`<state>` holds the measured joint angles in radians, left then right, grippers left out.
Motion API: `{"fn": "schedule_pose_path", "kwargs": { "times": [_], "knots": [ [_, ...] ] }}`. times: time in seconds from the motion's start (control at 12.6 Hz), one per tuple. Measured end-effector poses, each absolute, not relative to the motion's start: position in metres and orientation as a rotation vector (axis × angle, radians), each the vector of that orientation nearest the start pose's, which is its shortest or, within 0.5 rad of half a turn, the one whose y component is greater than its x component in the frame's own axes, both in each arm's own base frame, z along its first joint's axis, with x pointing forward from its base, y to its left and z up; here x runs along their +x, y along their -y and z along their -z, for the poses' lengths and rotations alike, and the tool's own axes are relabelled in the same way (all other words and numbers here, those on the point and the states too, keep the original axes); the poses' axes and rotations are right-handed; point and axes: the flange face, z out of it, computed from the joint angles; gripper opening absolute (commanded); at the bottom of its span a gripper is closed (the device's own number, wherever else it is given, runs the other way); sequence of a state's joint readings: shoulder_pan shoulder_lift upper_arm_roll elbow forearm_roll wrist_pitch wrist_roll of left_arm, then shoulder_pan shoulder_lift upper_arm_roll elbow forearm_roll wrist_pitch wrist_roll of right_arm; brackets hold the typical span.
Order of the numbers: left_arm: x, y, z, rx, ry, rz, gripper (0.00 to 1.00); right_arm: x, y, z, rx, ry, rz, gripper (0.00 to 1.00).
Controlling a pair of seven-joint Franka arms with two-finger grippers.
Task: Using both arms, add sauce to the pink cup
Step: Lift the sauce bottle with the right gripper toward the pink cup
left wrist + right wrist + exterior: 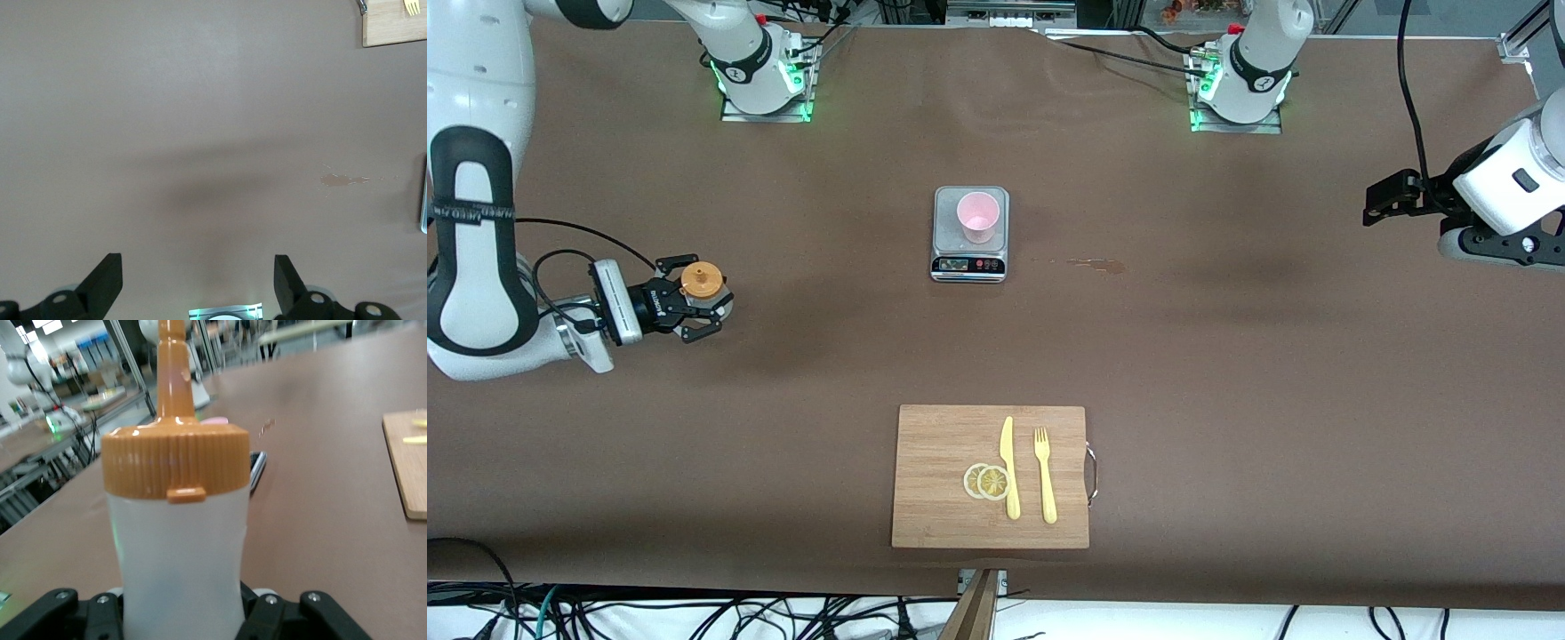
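In the front view, the sauce (701, 281) is seen held above the table toward the right arm's end, and the right gripper (704, 307) is pressed together on its body, just below the orange cap. The pink cup (978, 216) stands on a small scale (970, 264), well apart from the bottle, near the middle of the table. The left gripper (1383, 197) hangs over the left arm's end of the table and waits. A risk can be judged here: the soft bottle may be squeezed too hard, so that sauce is pushed out before the cup is reached, or the bottle may tilt in the grip while it is carried. In the left wrist view, the left gripper (198, 283) is spread wide, and nothing is held or touched. In the right wrist view, the sauce (177, 540) is pinched low on its whitish body; how firmly it sits probably cannot be told, since the fingers are mostly hidden.
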<state>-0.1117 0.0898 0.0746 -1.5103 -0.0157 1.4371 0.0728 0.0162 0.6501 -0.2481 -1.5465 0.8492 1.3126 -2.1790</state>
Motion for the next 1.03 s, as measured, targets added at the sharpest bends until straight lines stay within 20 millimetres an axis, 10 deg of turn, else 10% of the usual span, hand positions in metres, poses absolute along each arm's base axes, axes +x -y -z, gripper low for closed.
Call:
{"fn": "schedule_pose_path", "kwargs": {
  "times": [0.55,1.03],
  "knots": [
    [0.566,0.025,-0.591,-3.138,-0.176,-0.258,1.00,0.626,-0.074,-0.317,-1.592,1.730,0.165,0.00],
    [0.567,0.026,-0.590,-3.137,-0.177,-0.261,1.00,0.594,-0.163,-0.346,-1.788,1.776,-0.048,0.00]
  ]
}}
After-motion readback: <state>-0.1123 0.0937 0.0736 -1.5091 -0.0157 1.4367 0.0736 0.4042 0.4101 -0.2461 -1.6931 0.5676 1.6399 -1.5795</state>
